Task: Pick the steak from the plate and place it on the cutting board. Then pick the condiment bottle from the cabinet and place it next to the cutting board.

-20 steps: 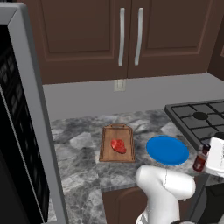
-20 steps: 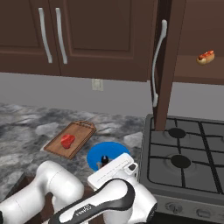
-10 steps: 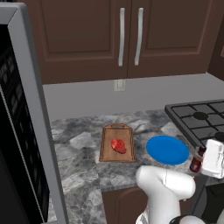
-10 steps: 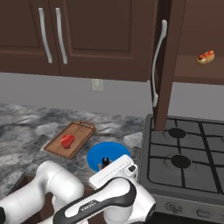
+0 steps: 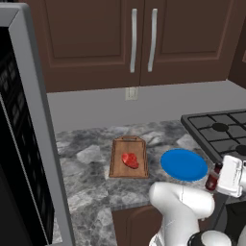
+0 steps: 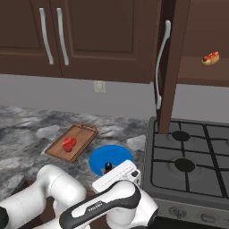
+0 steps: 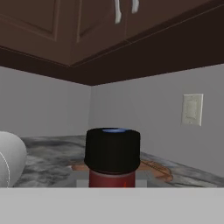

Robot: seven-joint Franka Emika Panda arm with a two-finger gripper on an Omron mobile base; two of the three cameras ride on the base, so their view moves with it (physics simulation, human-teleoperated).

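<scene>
The steak (image 5: 130, 160) (image 6: 68, 144) lies flat on the cutting board (image 5: 119, 170) (image 6: 85, 133), which rests on the marble counter. Right of the board sits the blue plate (image 5: 184, 164) (image 6: 117, 153), with nothing on it. My gripper (image 5: 215, 179) is shut on the condiment bottle (image 5: 212, 178) (image 6: 108, 167), held upright by the plate's near right edge, close to the stove. In the hand view the bottle's black cap (image 7: 113, 150) stands close up, with the board (image 7: 154, 169) behind it. The cabinet (image 6: 197, 53) has one door (image 6: 172, 67) swung open.
A gas stove (image 5: 218, 132) (image 6: 192, 156) borders the counter on the right. A hot dog in a bun (image 6: 209, 58) sits on the open cabinet's shelf. A tall dark appliance (image 5: 21, 144) walls off the left. A wall outlet (image 5: 130, 92) sits behind the board.
My hand has carried the bottle slightly left and down, closer to the plate's edge. Steak, board and plate have not moved.
</scene>
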